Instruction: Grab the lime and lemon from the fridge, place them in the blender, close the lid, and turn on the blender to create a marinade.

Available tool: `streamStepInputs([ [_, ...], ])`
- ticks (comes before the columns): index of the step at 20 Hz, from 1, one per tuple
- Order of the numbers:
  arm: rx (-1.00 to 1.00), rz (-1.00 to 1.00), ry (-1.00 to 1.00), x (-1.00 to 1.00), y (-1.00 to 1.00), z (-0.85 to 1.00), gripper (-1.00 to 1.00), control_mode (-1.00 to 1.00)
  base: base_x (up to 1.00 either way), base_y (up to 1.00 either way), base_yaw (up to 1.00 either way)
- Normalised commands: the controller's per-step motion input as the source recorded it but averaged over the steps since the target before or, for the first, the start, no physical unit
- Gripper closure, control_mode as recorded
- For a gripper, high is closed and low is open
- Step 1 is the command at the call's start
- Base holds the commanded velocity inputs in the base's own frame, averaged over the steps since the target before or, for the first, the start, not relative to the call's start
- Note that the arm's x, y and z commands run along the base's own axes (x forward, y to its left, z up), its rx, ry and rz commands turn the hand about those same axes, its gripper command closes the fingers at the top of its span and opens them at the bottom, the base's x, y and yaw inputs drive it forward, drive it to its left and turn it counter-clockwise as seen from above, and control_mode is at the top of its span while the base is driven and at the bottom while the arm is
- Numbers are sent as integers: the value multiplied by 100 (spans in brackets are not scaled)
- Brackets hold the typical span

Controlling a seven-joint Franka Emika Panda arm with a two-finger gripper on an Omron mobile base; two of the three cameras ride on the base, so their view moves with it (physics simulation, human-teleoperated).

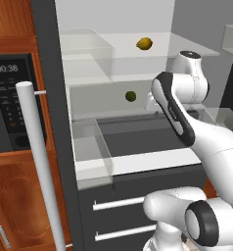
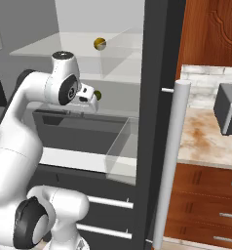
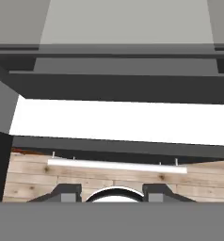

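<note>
Lime [image 1: 130,96] sits on the fridge's [image 1: 55,98] middle glass shelf, a small dark green ball well inside the white interior. In the left base view my hand [image 1: 152,102] is just beside it, to its right at about the same height, with a gap between us. From the right base view the lime [image 2: 97,95] peeks out just past the tip of my gripper [image 2: 91,97], very near but I cannot tell whether we touch. My jaws are open, and nothing is between them. The hand view looks down along my fingertips [image 3: 67,193] at a white fridge ledge, a dark drawer front with a white bar handle [image 3: 116,165] and wood floor.

Lemon [image 1: 145,43] lies one shelf higher, above the lime and slightly right of it, well above my hand; the right base view shows it [image 2: 100,44] beside a clear bin [image 2: 120,53].
</note>
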Motion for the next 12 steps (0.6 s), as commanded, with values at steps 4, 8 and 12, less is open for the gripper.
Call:
streamStepInputs([
  [4, 0, 0, -12, -20, 8, 3, -100, -100, 0, 0, 0],
  [8, 0, -24, -33, 0, 63, 56, -100, -100, 0, 0, 0],
  [12, 7, -14, -11, 12, -29, 21, -100, -100, 0, 0, 0],
])
